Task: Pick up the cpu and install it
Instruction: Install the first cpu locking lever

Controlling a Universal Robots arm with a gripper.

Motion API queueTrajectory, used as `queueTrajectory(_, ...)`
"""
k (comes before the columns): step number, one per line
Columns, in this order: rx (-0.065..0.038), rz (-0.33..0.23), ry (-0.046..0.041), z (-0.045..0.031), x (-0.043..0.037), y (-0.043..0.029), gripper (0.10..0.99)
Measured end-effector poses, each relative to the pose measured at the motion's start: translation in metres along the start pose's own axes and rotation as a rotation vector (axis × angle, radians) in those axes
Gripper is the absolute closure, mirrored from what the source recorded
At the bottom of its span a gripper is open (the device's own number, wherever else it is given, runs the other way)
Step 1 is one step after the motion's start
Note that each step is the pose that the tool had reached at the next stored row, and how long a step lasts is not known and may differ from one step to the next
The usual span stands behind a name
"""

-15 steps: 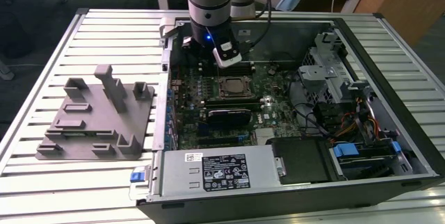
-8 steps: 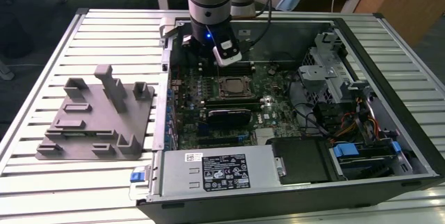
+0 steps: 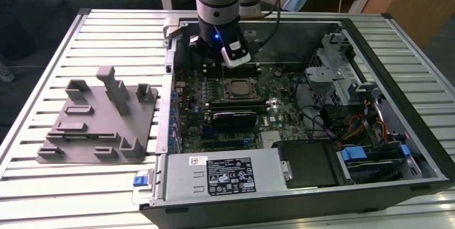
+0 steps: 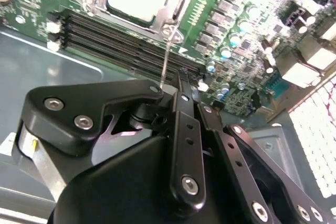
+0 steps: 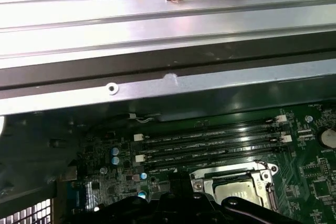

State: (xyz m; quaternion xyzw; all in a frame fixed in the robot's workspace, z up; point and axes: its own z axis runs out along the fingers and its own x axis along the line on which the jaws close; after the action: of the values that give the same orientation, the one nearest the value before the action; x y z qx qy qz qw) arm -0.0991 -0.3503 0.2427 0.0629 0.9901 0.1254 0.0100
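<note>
You have the open computer case [image 3: 299, 186] lying on its side on the slatted metal table [image 3: 114, 26], so the motherboard [image 3: 249, 122] faces up where the arm can come at it from above. The grey fixture block [image 3: 99, 120] sits right beside the case, toward the table's edge at the exterior view's left. The cpu [image 3: 237, 89] already lies in its socket near the middle of the board, beside the memory slots [image 5: 210, 142], inside the metal frame. Your arm hangs upright over the case's far wall, with the gripper [image 3: 226, 61] just beyond the socket, carrying nothing I can see. The gripper is closed.
</note>
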Motion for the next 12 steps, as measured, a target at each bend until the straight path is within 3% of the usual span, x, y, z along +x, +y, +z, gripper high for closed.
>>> queueTrajectory(10, 0.001, 0.001, 0.0054, 0.001, -0.0279, 0.0034, 0.98)
queueTrajectory(12, 0.001, 0.002, 0.0059, 0.001, -0.0303, 0.0037, 0.98)
